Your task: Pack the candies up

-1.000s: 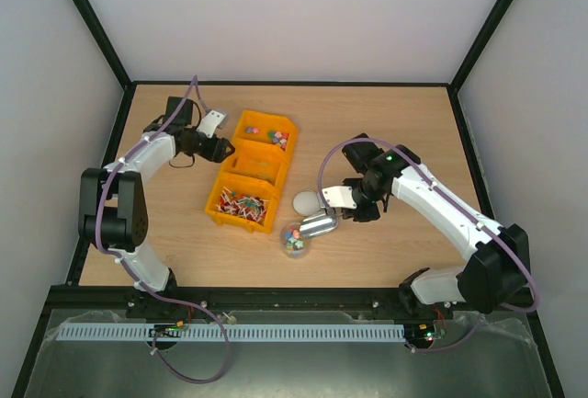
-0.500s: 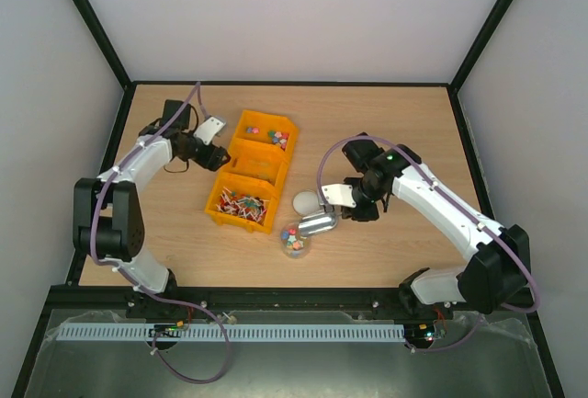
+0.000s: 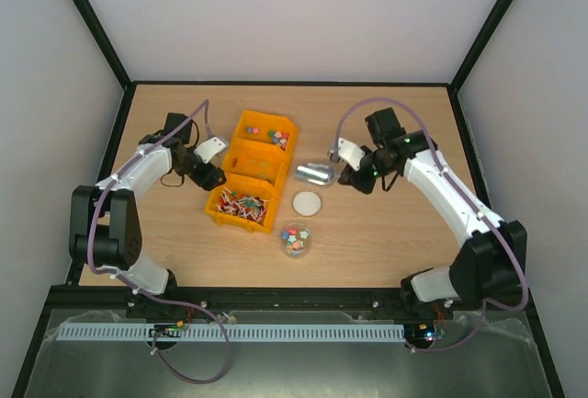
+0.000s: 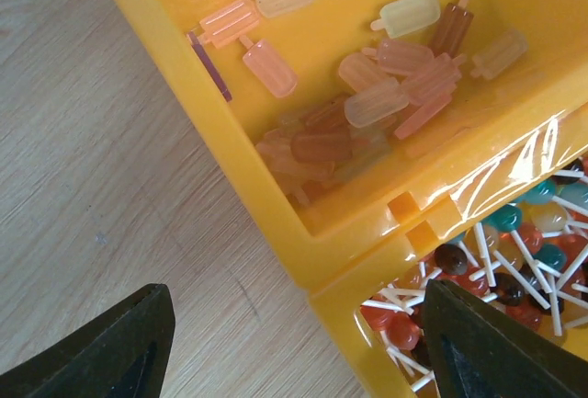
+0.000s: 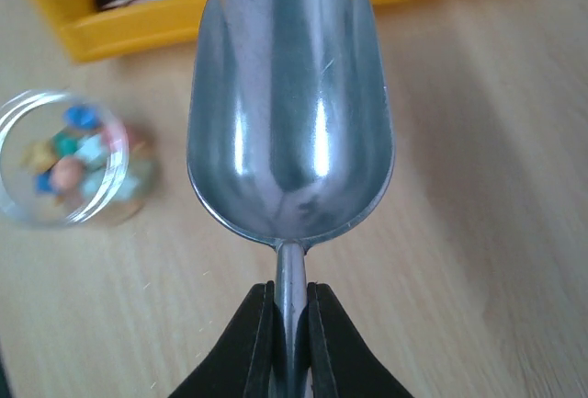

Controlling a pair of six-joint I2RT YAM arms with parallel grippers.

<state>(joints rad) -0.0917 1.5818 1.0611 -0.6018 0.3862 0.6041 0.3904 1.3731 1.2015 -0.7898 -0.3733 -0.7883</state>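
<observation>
Two arms: both out over the table (image 3: pixel 404 242), one on each side of the yellow bin (image 4: pixel 175 67).
Left gripper (image 4: pixel 299 286): jaws spread wide, nothing between them. It hangs over the bin's left wall, one finger above bare wood and the other above the nearest compartment.
Right gripper (image 5: pixel 291 292): clamped tight on the thin handle of the metal scoop (image 5: pixel 290 104).
Scoop: bowl up and shining, and not one sweet in it! From above it sits just right of the bin, bowl pointing at the bin's right wall.
Candies (image 5: pixel 66 154): a small heap of bright little sweets, pink, blue, green and orange, lies inside the clear jar (image 5: pixel 55 95). More of the same mixed colours show in the bin's far compartment.
Jar: open and upright on the wood, just past the bin's near right corner and apart from it. It is on the near side of the scoop.
Lid (image 3: pixel 307 202): a white disc flat on the table between jar and scoop, touching neither.
Middle compartment: pale popsicle-shaped sweets (image 4: pixel 377 99) piled toward one corner.
Near compartment: lollipops (image 4: pixel 514 260) on white sticks, uncovered, beside the glossy divider.
Scoop against jar: well apart, with the jar off to the left in the right wrist view.
</observation>
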